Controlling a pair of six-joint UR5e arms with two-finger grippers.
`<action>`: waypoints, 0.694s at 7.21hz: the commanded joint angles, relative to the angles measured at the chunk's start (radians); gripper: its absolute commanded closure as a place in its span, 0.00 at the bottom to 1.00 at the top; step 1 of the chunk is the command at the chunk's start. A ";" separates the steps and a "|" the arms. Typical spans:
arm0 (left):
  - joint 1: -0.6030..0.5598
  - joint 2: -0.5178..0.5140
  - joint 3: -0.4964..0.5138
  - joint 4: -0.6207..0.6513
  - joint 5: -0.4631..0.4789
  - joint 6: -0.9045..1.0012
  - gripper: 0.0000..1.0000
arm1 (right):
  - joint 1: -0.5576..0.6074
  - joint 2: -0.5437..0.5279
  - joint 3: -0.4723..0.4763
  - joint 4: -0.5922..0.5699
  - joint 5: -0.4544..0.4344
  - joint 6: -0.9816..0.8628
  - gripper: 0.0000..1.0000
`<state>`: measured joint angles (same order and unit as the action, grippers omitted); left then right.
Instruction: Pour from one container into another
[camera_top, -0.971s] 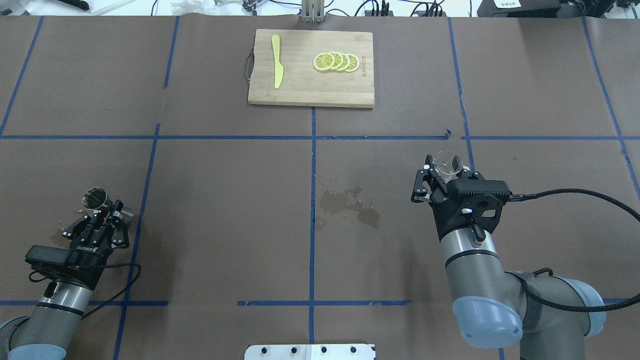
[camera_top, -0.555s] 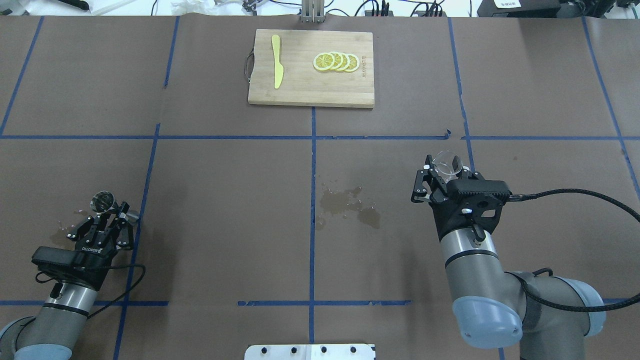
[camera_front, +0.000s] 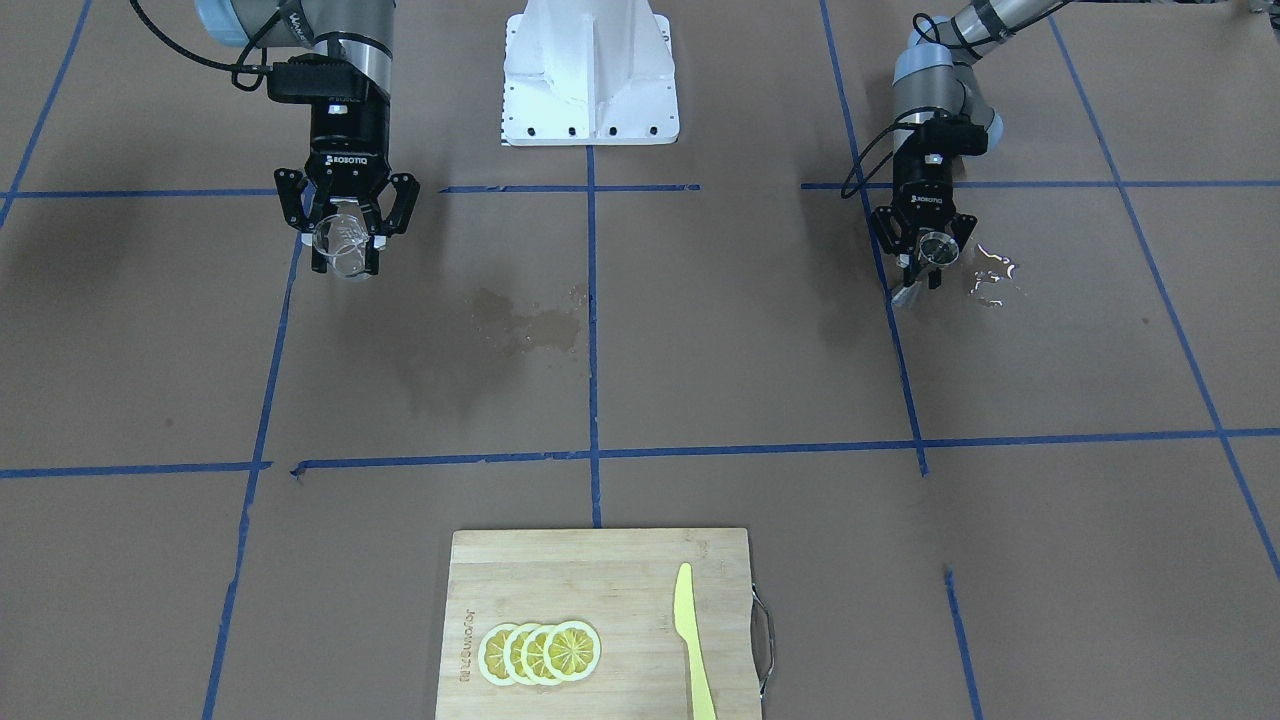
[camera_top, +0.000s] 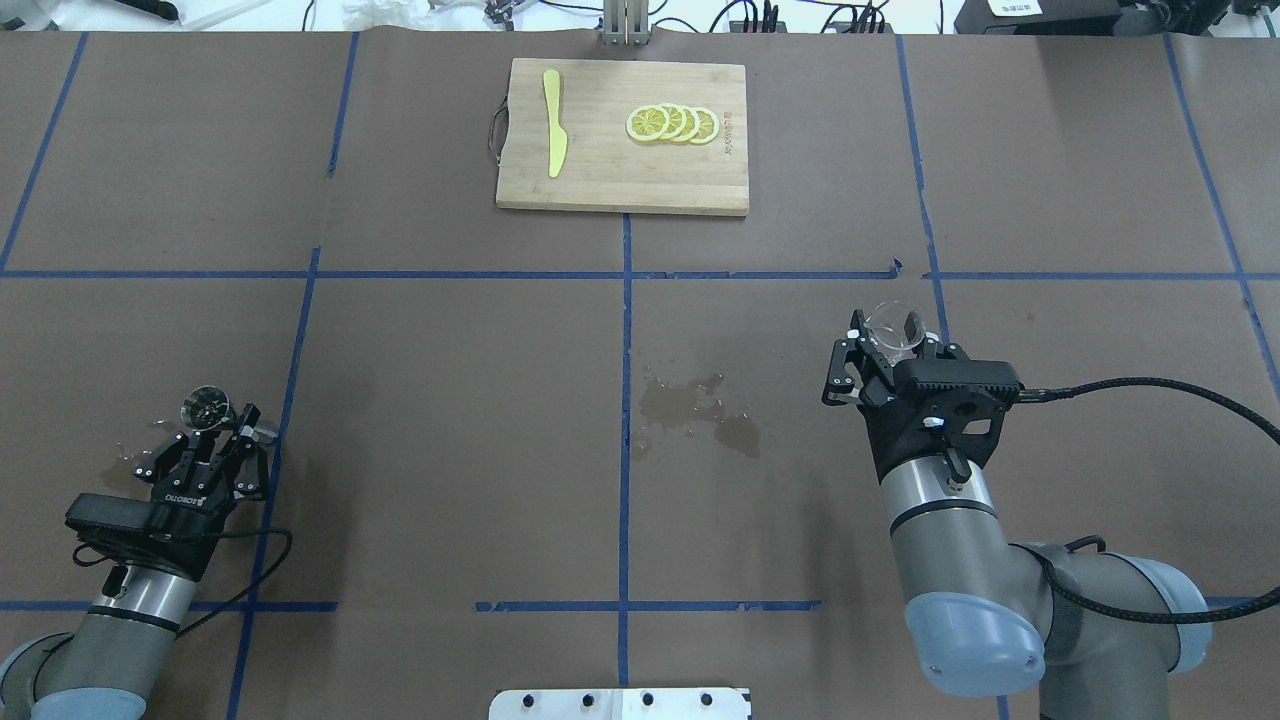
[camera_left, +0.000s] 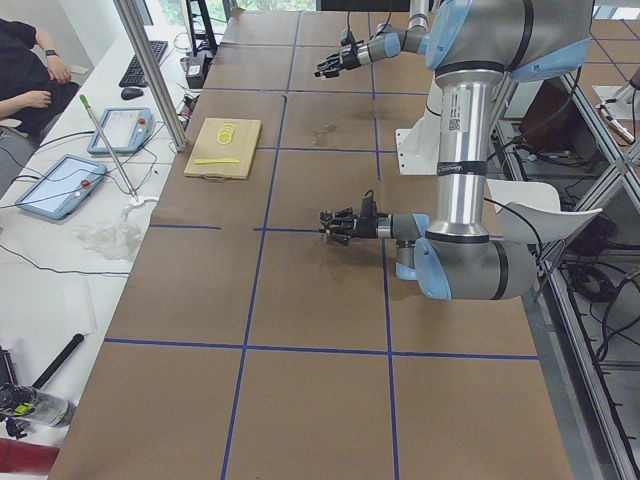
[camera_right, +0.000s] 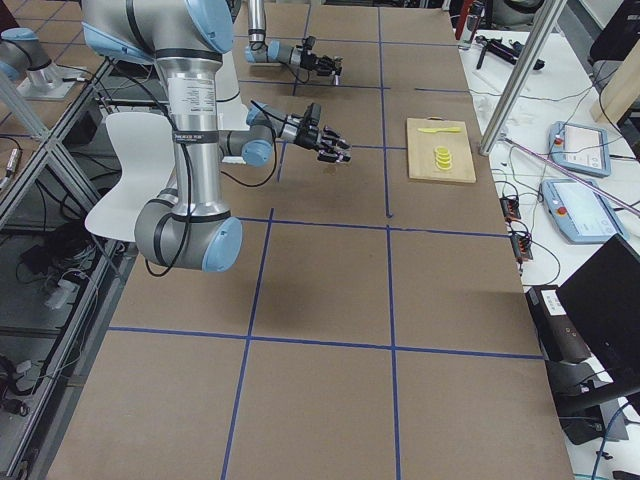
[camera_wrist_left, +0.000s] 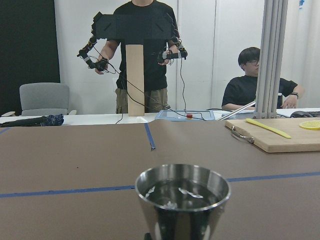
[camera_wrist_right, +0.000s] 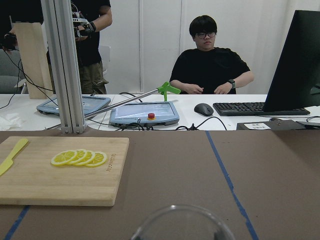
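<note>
Right gripper (camera_top: 893, 338): clamps glass cup (camera_top: 893, 325) mid-right of overhead frame, lifted off table. Left gripper (camera_top: 220, 427): opening around steel jigger's waist, lower left, roughly upright, liquid glinting inside. Well apart from cup. Looks post-pour, cup apparently empty. Calls next for opening fully and backing away from jigger, no slopping onto droplets (camera_front: 990, 268) beside it.

"ROBOTIQ" stands in white letters on the black body of the right gripper (camera_front: 345, 250) — clearest in the front-facing view. The same word is on the left gripper (camera_top: 218, 432), upside down from overhead. The board (camera_front: 600, 580) bears an engraved mark along one short edge — too small to read.
</note>
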<state>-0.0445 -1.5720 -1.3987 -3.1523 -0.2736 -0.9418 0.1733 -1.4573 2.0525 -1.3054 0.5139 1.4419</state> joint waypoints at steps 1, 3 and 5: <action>-0.001 0.001 -0.003 -0.002 0.002 0.000 0.07 | 0.000 0.000 0.000 0.000 0.000 0.000 1.00; -0.006 0.003 -0.013 -0.005 0.013 0.000 0.00 | 0.000 0.000 0.000 0.000 0.000 0.000 1.00; -0.011 0.003 -0.031 -0.070 0.068 0.005 0.00 | 0.000 0.000 0.000 -0.002 0.000 0.000 1.00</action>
<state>-0.0522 -1.5695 -1.4160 -3.1921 -0.2357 -0.9394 0.1733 -1.4573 2.0529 -1.3057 0.5139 1.4426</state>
